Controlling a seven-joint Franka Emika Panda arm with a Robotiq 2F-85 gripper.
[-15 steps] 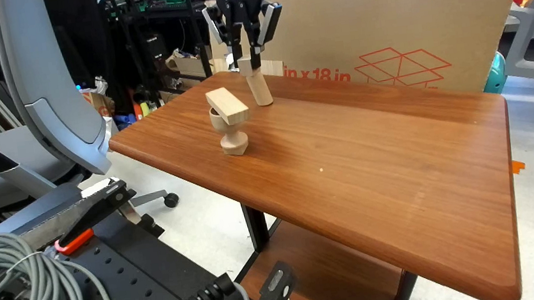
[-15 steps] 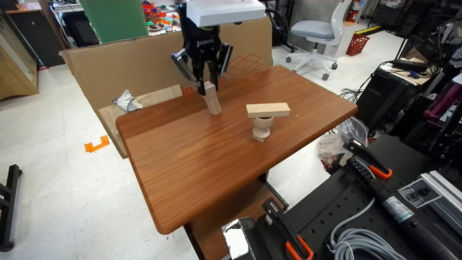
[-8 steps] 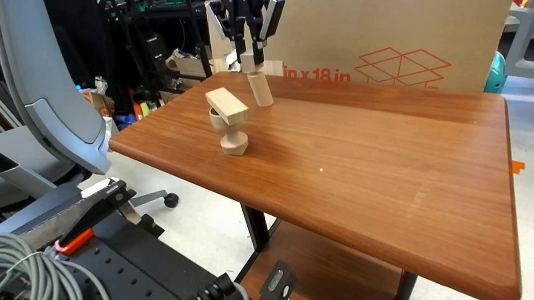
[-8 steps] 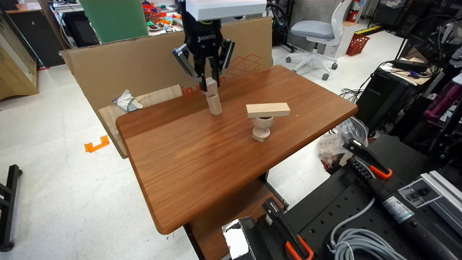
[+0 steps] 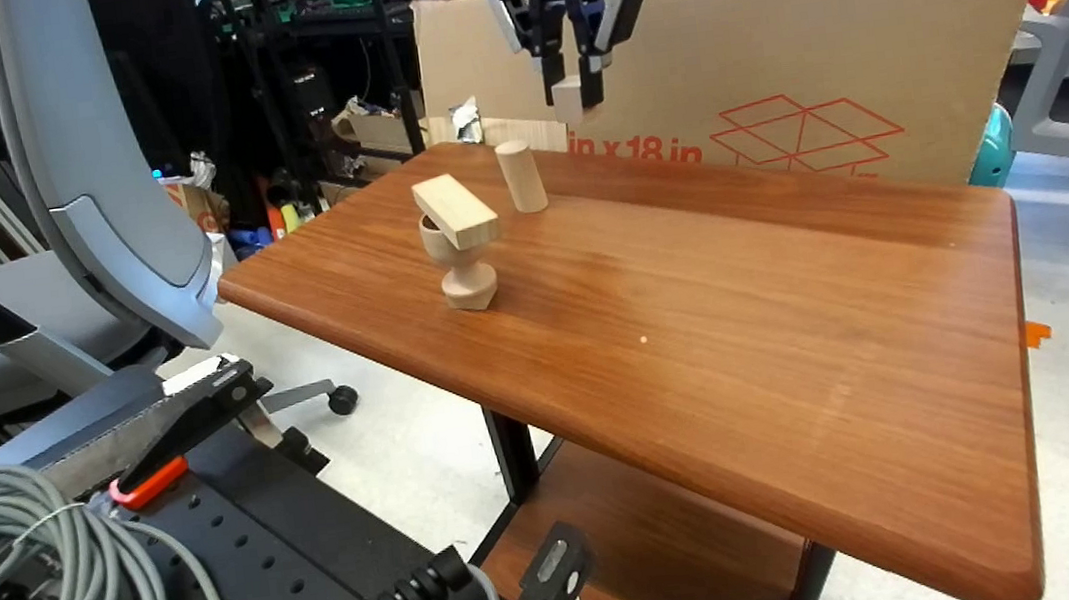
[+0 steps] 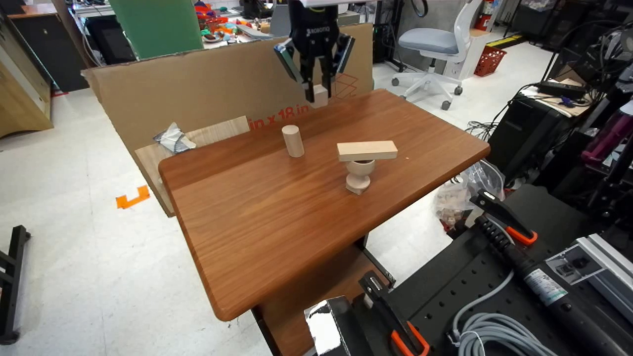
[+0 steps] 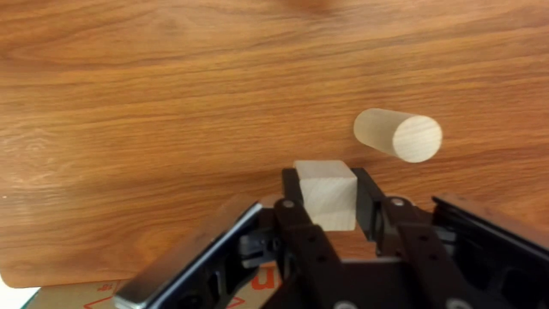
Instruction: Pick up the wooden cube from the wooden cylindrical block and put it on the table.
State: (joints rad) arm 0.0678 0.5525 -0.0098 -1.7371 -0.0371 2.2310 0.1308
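Wrist view: wooden cube (image 7: 328,207) is grasped by the gripper (image 7: 328,189), jaws clenched on two opposite faces, contact seen on both sides. Cube is held in the air, clear of the wooden cylindrical block (image 7: 396,134) and of the table (image 6: 237,212); exact height cannot be told. In both exterior views a gap is seen between cube and cylinder, with cube held higher and off to one side; in the wrist view the cube is framed over table wood, near the edge that is lined by the cardboard sheet (image 6: 198,89). Cylinder is stood on end on the tabletop, upper face exposed. Pale rectangular block (image 6: 367,150) is laid across the rim of a goblet-shaped wooden piece (image 6: 358,182), part of the mouth being uncovered; that pair is supported by the table, near the cylinder and apart from it. Red print is seen on the cardboard. Crumpled silver piece (image 6: 174,138) is seen by a wood-grain board (image 6: 220,131) beyond the table edge. In both exterior views a coiled grey cable (image 5: 95,551) is laid on a black perforated surface (image 5: 319,526) in the foreground. Grey office chair (image 5: 99,189) is parked beside the table in an exterior view, cut off by the frame.
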